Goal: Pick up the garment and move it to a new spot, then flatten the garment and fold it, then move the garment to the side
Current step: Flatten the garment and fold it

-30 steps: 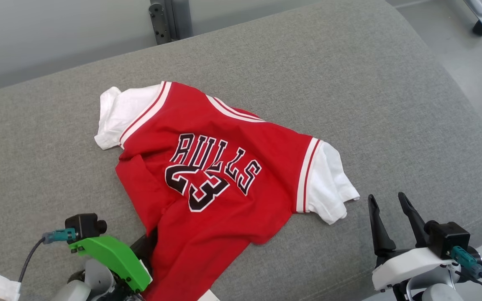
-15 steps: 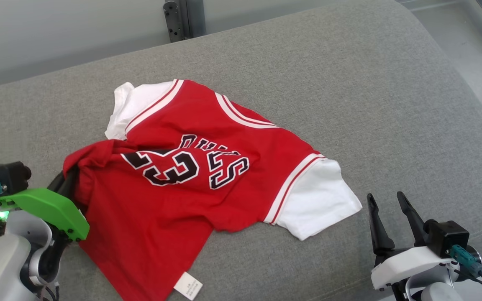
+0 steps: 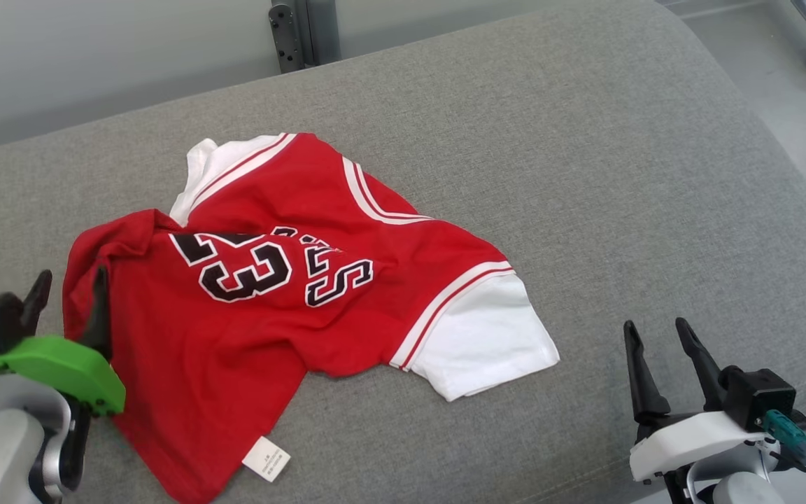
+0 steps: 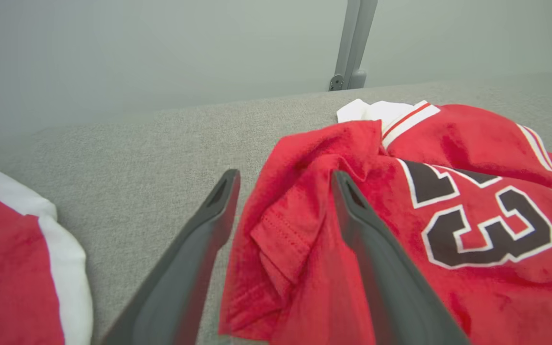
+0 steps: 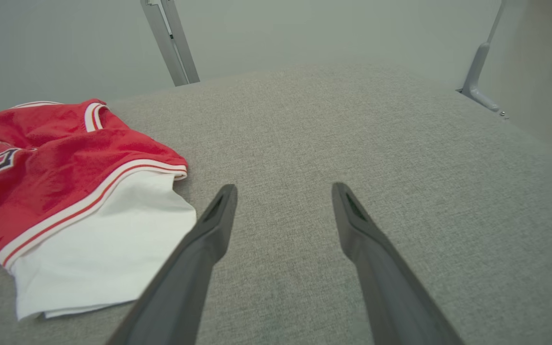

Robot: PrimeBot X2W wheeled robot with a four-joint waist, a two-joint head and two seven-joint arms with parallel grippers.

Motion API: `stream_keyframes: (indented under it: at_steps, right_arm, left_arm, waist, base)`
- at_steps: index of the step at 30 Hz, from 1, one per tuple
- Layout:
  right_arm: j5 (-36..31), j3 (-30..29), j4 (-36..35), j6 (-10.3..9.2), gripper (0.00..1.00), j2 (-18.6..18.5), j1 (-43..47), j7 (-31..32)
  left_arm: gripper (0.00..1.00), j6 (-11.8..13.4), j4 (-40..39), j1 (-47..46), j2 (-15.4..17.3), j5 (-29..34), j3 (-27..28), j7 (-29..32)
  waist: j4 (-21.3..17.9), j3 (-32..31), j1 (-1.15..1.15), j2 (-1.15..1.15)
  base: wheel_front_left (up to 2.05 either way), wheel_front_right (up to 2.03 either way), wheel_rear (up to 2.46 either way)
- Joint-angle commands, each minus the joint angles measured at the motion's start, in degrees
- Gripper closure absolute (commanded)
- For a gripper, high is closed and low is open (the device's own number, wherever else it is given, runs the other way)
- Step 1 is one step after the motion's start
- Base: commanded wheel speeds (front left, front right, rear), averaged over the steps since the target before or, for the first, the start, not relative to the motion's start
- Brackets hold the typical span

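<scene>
Because the left pincer (image 3: pixel 73 280) stands spread, with a bunched fold (image 4: pixel 281 230) of stitched red edge lying loose between its fingers, nothing is pinched. The garment (image 3: pixel 270 301) lies crumpled on the left part of the grey padded worktop (image 3: pixel 585 175), its number twisted, and its white sleeve (image 3: pixel 487 336) reaches toward the right pincer (image 3: pixel 655 327), which is likewise spread over bare fabric near that sleeve. Closing on this fold would probably catch several layers at once, so a lift could bring the jersey up as a lump rather than open it out. A finger snagged under the fold could also drag the cloth askew and make flattening harder.
</scene>
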Motion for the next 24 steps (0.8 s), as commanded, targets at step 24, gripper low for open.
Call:
stream_keyframes:
  at_steps: [24]
  right_arm:
    - [-9.57,-4.86,-5.70,-0.01,0.00,-0.18,3.17,-0.20]
  left_arm:
    - [0.00,-8.72,-22.56,39.27,-25.17,29.59,30.90,-4.11]
  waist:
    - [8.86,-10.44,0.00,0.00]
  base:
    - [0.00,0.00,0.00]
